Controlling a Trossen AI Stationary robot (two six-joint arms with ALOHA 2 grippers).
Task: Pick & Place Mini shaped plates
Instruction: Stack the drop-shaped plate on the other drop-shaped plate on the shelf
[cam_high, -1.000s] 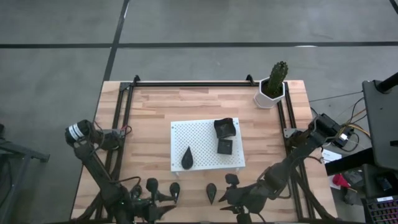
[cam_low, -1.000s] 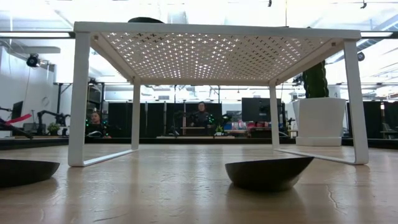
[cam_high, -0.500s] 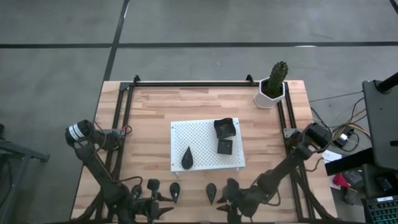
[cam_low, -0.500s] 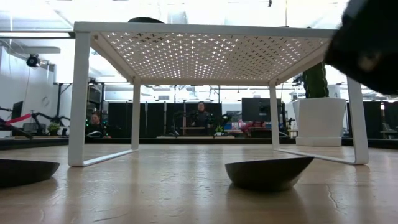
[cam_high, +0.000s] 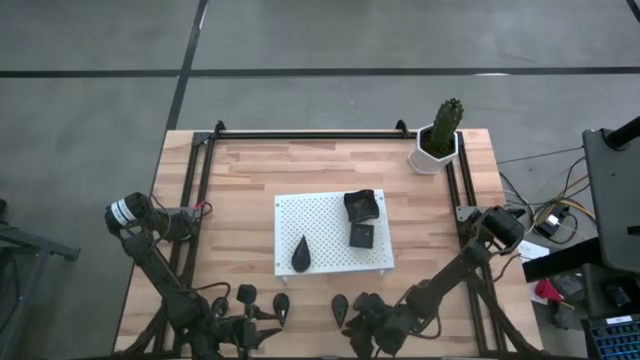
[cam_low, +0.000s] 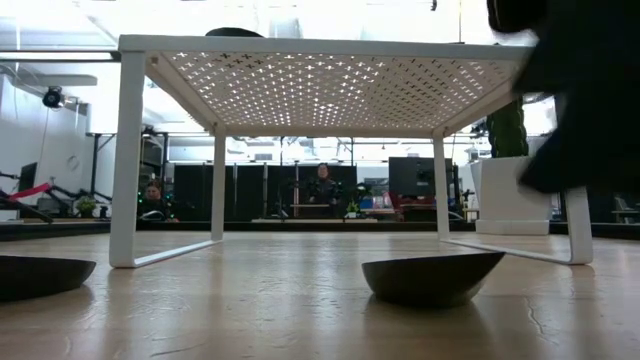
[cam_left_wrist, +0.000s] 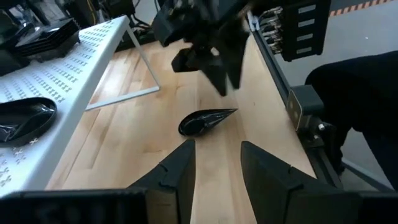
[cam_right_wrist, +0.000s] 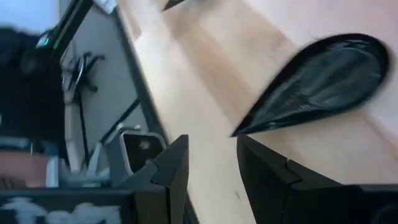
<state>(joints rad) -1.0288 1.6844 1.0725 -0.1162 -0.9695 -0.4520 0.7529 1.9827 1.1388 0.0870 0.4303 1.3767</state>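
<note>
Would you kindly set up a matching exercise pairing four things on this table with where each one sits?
Things:
1. cactus pot
2. stacked square plates
3. leaf-shaped plate by the right claw
4. leaf-shaped plate by the left claw

Places:
A. bare wood at the near edge, right of centre
B. far right corner of the table
C. bare wood at the near edge, left of centre
D. far right part of the white board

Pairs: 1-B, 2-D, 3-A, 4-C

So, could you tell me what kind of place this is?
Likely a robotics lab: two arms at a wooden table, monitors and seated people beyond, another robot arm at the room's edge.
</note>
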